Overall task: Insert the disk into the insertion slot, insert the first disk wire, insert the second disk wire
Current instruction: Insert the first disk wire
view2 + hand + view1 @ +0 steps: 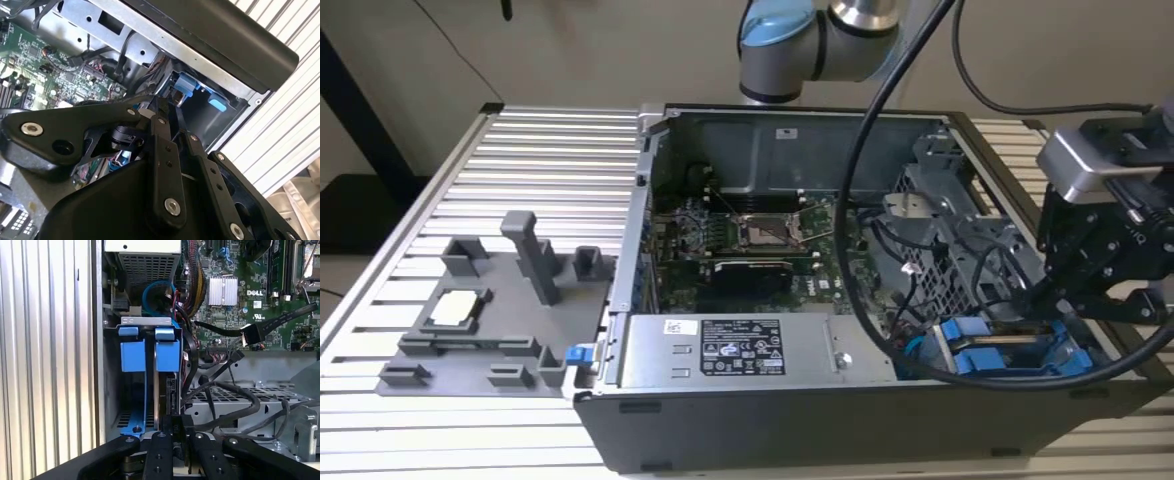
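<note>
Beside the computer case point(761, 435), towards the exterior view's left, a grey fixture tray point(480, 335) sits on the ribbed surface point(440, 445) and carries a small pale chip point(458, 308). Inside the case, along the wall nearest that camera, lies the power supply box point(727, 350). Beyond it is the motherboard point(747, 240), partly crossed by a cable hanging from the arm point(807, 40).

In the case's corner at the exterior view's right is the insertion slot point(145, 321). The disk point(167, 356) stands in it on edge. Just its blue carrier and a dark edge show, and its label is hidden. A second blue carrier point(132, 355) stands just beside it, and black cables point(235, 410) loop across the cage next to it.

The jaws hang over that corner, drawn narrow, with their tips almost together and close to the disk's dark edge. One black cable reaches the tips. I cannot tell whether they pinch its end, because their own links cover it.
</note>
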You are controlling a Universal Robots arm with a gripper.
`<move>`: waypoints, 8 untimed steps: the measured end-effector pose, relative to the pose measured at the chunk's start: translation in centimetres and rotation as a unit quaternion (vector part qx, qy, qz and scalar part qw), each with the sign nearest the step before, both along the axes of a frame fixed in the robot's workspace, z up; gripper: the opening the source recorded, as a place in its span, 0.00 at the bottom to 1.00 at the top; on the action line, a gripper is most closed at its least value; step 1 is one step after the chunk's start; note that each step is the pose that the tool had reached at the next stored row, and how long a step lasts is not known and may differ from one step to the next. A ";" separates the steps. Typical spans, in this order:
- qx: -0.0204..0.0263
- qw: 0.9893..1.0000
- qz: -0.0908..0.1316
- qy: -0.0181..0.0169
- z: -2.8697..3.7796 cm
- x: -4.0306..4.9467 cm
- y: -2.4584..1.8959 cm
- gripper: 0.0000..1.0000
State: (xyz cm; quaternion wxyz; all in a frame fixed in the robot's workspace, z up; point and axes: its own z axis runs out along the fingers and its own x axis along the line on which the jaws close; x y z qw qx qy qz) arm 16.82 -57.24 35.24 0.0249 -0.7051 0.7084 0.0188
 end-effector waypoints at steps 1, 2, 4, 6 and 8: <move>0.000 1.000 0.000 0.000 -0.06 0.00 0.00 0.19; 0.000 1.000 0.000 0.000 -0.12 0.00 0.00 0.19; 0.000 1.000 0.000 0.000 -0.22 0.00 0.00 0.19; 0.000 1.000 -0.001 0.000 -0.34 0.01 -0.01 0.19; 0.000 1.000 -0.001 0.000 -0.46 0.04 0.00 0.19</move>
